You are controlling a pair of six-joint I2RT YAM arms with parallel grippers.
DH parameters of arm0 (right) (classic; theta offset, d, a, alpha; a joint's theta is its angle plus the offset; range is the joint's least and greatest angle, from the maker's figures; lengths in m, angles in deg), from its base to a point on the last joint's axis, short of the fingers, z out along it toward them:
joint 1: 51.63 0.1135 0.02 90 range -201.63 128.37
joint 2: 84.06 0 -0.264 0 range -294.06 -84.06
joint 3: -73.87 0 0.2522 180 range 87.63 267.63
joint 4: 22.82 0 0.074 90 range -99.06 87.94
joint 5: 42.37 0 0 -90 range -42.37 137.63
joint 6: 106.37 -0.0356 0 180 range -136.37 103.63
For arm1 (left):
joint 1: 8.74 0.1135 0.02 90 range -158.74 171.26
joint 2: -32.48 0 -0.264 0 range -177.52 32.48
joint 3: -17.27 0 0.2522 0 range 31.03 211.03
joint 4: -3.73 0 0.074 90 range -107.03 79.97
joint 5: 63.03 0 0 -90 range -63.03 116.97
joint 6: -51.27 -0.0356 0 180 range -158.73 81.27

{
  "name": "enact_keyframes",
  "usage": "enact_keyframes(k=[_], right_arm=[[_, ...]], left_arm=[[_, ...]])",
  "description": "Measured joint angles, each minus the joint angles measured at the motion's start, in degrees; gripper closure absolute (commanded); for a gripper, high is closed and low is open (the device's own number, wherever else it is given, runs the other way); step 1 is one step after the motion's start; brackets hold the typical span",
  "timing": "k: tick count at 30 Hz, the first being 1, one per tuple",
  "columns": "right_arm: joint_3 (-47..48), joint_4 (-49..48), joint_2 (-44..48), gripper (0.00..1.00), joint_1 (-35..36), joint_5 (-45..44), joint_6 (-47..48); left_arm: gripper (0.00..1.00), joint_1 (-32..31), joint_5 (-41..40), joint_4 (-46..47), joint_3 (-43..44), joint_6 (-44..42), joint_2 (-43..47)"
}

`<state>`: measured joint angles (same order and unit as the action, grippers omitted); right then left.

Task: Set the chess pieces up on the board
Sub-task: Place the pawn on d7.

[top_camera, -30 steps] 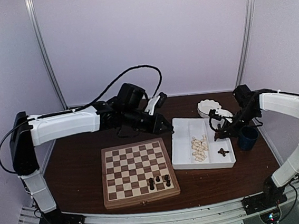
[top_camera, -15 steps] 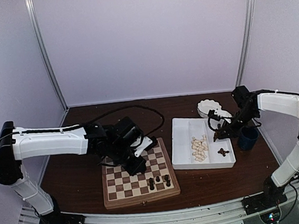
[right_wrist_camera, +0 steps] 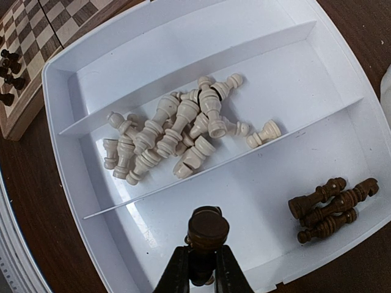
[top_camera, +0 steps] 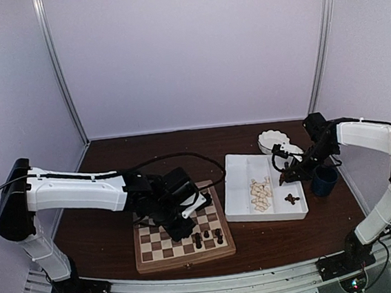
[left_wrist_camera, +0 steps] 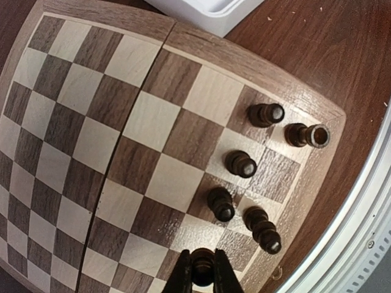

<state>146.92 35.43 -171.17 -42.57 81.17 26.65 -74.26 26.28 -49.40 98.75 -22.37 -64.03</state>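
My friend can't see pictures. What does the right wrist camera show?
The right end effector grips a dark chess piece above a white divided tray. Cream pieces lie heaped in the middle section; some dark pieces lie in the nearest one.

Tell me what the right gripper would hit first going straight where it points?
The right gripper would probably meet the bare floor of the white tray, its held dark piece touching first. Loose dark pieces lie off to one side. Depth is unclear.
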Motion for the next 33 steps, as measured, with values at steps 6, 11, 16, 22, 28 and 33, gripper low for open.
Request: enact_keyframes(k=[6,11,16,22,28,33], right_arm=[[-0.02,-0.02,0.00,0.87,0.00,-0.02,0.00],[-0.02,0.00,0.00,0.87,0.00,-0.02,0.00],[-0.02,0.00,0.00,0.87,0.00,-0.04,0.00],[-0.02,0.00,0.00,0.87,0.00,-0.07,0.00],[-0.02,0.02,0.00,0.87,0.00,-0.07,0.02],[-0.02,0.02,0.00,0.87,0.00,-0.07,0.00]], left_arm=[[0.97,0.00,0.00,0.44,-0.70,0.00,-1.05],[0.94,-0.02,0.04,0.98,-2.08,0.00,-1.11],[0.94,0.00,0.07,2.36,-2.38,0.02,-1.73],[0.94,-0.02,0.07,3.50,-2.38,0.02,-2.16],[0.94,0.00,0.07,3.91,-2.58,0.02,-2.23],[0.93,-0.02,0.07,4.26,-3.10,0.02,-2.38]])
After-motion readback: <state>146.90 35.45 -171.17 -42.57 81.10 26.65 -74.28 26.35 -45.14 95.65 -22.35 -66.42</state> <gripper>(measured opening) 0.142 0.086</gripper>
